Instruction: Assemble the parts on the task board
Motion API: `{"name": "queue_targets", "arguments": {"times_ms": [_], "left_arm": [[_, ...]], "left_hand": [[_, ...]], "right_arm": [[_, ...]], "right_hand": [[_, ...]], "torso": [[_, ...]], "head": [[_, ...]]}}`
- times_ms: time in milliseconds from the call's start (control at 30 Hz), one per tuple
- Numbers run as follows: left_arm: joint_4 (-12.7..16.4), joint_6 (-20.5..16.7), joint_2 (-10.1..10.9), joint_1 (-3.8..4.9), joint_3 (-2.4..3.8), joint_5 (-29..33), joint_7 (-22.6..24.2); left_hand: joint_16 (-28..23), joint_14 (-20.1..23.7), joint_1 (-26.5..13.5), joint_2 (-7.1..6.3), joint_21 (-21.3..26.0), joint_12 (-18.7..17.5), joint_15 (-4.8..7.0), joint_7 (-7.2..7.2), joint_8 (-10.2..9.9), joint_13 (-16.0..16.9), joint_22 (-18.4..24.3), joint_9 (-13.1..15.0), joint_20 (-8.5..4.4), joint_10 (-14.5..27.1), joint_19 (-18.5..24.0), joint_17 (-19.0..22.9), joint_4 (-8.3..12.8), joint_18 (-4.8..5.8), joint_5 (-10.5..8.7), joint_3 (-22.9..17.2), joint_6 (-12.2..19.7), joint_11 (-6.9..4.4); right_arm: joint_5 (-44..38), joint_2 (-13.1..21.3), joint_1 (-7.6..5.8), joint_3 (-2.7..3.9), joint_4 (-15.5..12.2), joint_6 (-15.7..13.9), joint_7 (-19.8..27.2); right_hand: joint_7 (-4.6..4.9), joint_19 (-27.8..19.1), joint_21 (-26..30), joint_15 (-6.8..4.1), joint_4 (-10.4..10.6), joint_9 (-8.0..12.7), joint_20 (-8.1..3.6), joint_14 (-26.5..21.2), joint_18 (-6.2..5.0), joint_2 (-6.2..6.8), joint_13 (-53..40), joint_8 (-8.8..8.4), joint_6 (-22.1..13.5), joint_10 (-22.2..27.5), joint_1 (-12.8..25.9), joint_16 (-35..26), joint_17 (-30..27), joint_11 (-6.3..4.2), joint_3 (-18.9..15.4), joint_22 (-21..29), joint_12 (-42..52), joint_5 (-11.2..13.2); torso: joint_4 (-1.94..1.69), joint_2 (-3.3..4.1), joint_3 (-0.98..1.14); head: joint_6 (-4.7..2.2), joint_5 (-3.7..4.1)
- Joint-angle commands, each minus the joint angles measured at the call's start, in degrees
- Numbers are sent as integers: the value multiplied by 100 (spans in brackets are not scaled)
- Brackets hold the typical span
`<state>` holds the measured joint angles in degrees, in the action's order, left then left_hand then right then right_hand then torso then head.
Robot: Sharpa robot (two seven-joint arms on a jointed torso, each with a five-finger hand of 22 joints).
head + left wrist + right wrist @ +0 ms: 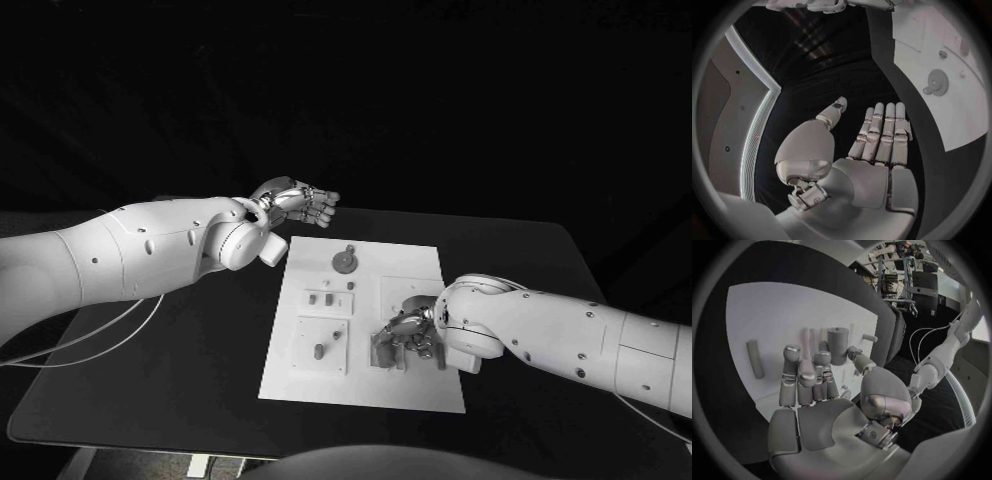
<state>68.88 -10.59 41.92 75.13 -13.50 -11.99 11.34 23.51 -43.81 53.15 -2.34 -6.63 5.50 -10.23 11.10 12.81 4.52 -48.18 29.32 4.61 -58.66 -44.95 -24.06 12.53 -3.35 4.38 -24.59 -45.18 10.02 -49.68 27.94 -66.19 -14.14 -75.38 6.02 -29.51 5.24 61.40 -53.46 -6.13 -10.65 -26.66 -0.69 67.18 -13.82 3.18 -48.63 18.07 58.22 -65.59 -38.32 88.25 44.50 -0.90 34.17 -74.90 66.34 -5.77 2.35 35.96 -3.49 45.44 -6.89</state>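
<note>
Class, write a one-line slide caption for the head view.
Right hand works low over parts on the white rectangular task board; left hand hovers, holding nothing, beyond its far corner.

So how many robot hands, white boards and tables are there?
Hands: 2, the left hand and the right hand
Task board: 1
Table: 1
Total: 4

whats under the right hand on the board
The right hand hangs over the task board. Beneath its fingers stand grey parts, one an upright cylinder. What lies directly under the palm is covered.
</note>
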Motion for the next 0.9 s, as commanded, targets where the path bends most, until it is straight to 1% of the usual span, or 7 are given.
{"name": "queue_targets", "arguments": {"times_ms": [33, 267, 367, 500, 600, 900], "left_arm": [[9, 20, -10, 6, 4, -10, 62], [6, 14, 2, 6, 4, -10, 58], [6, 18, 5, 6, 4, -10, 55], [4, 22, 4, 6, 4, -10, 53], [6, 23, 4, 6, 4, -10, 54], [-6, 36, -3, 6, 4, -10, 50]], "left_hand": [[-26, 55, 25, -25, 9, -38, -1, -9, 10, -9, -8, -7, -12, 42, 38, -7, 13, -64, -24, -13, 50, -12], [-27, 56, 25, -26, 8, -39, -1, -10, 11, -9, -8, -7, -12, 42, 39, -8, 12, -64, -24, -13, 49, -17], [-28, 57, 24, -26, 9, -38, -1, -11, 12, -10, -9, -7, -12, 41, 39, -8, 12, -64, -24, -12, 49, -18], [-29, 58, 24, -26, 9, -38, 0, -12, 13, -10, -9, -7, -12, 41, 39, -9, 11, -64, -24, -12, 48, -21], [-30, 59, 23, -26, 9, -38, -1, -12, 14, -10, -10, -7, -11, 40, 40, -9, 11, -64, -25, -11, 47, -22], [-32, 60, 23, -26, 9, -37, 0, -14, 16, -11, -11, -7, -11, 39, 41, -11, 10, -64, -25, -10, 45, -25]], "right_arm": [[-34, -13, 7, 0, 10, 133, 39], [-44, -12, 7, 1, 8, 66, 54], [-46, -10, 7, 1, 4, 26, 67], [-46, -5, 7, 1, 3, 1, 84], [-51, -5, 7, 1, 6, -7, 93], [-73, 0, 7, 1, 2, -51, 109]], "right_hand": [[33, -33, 24, -15, 49, -3, 10, -54, -118, 69, -12, -28, -19, 34, 18, -2, 9, 7, -1, -73, -26, 46], [31, -41, 25, -17, 184, -6, 9, -65, -118, 94, -24, -30, -24, 45, 127, 7, 13, 7, -4, -74, -22, 112], [32, -50, 27, -19, 249, -7, 9, -71, -118, 112, -29, -32, -29, 52, 221, 9, 14, 7, -33, -75, -22, 234], [30, -61, 28, -23, 313, -11, 1, -81, -118, 230, -35, -32, -35, 60, 346, 12, 16, 4, -79, -76, -22, 283], [28, -63, 28, -27, 335, -14, -7, -85, -118, 277, -38, -32, -38, 63, 369, 13, 16, 2, -74, -75, -22, 284], [28, -63, 27, -30, 344, -16, -14, -87, -118, 305, -40, -32, -43, 65, 372, 14, 17, 1, -61, -75, -22, 284]], "torso": [[-1, 1, -2], [-6, 1, -3], [-5, 1, -4], [-4, 1, -5], [-4, -1, -6], [-1, 0, -2]], "head": [[15, 6], [9, 7], [5, 5], [5, 6], [7, 3], [12, -2]]}}
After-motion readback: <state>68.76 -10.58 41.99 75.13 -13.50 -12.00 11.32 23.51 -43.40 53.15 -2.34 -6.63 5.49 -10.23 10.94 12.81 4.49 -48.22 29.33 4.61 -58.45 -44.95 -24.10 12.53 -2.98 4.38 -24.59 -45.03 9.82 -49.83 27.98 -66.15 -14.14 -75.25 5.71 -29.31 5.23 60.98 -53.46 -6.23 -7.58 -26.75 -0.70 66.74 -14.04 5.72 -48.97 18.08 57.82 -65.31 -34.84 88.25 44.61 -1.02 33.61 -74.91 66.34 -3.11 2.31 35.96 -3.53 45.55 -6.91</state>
